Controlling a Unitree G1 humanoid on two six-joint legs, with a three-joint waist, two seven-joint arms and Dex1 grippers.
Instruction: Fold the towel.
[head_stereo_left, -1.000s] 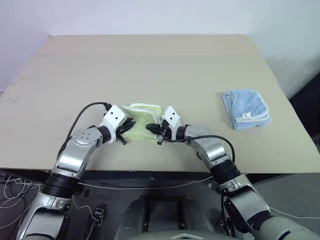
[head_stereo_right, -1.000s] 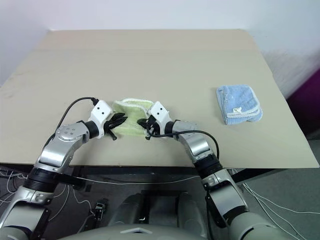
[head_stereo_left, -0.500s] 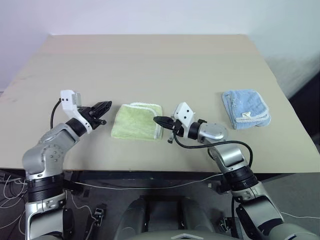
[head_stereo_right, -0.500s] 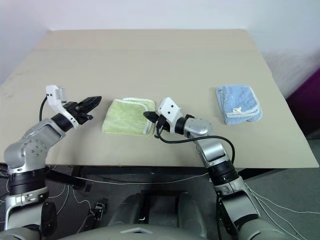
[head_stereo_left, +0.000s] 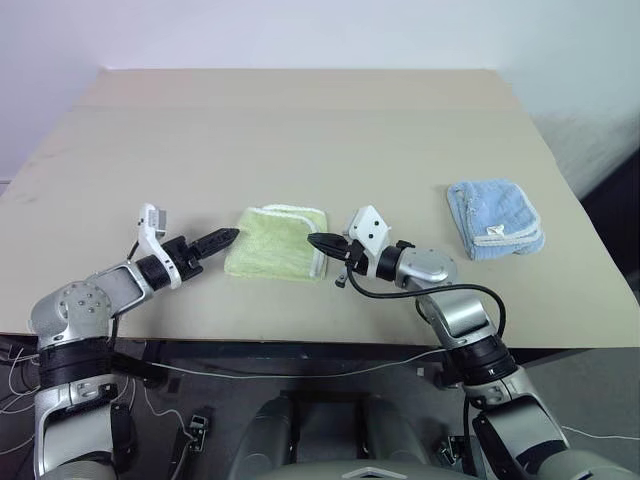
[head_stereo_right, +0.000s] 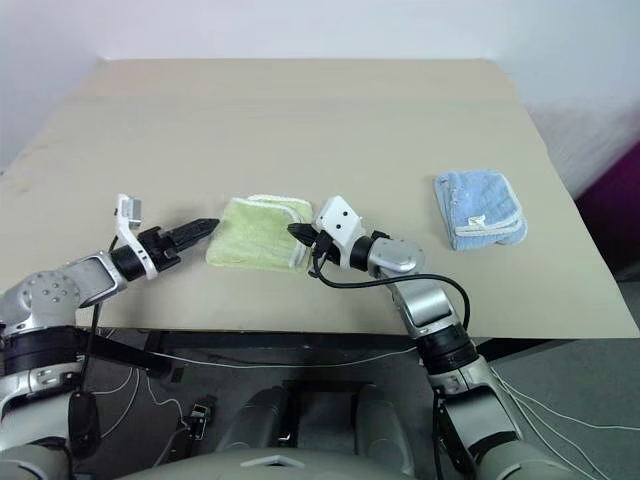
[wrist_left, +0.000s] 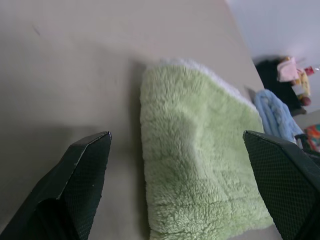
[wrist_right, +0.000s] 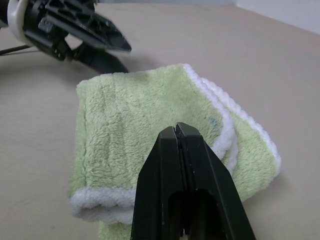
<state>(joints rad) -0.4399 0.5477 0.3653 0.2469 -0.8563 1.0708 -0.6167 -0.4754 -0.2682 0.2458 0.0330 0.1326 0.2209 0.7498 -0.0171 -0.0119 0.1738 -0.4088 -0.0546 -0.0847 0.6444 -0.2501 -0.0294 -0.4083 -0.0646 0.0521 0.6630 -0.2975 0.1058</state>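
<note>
Left eye view: folded towel (head_stereo_left: 276, 243), table (head_stereo_left: 300, 130).

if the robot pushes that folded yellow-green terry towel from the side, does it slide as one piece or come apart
The folded light yellow-green terry towel would probably bunch rather than slide cleanly: it looks soft and thick-piled, with loose stacked layers showing at its white-stitched edge. The layers may shift apart, since nothing holds them. It seems light, and unlikely to roll or tip, lying flat on the tan table.

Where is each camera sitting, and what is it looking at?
Left and right eye views: on the head, looking down at the table; both arms show.
Left wrist view: on the left arm, facing the towel between its open fingers.
Right wrist view: on the right arm, shut fingers toward the towel.
All share the towel; the eye views also share the blue towel.
</note>
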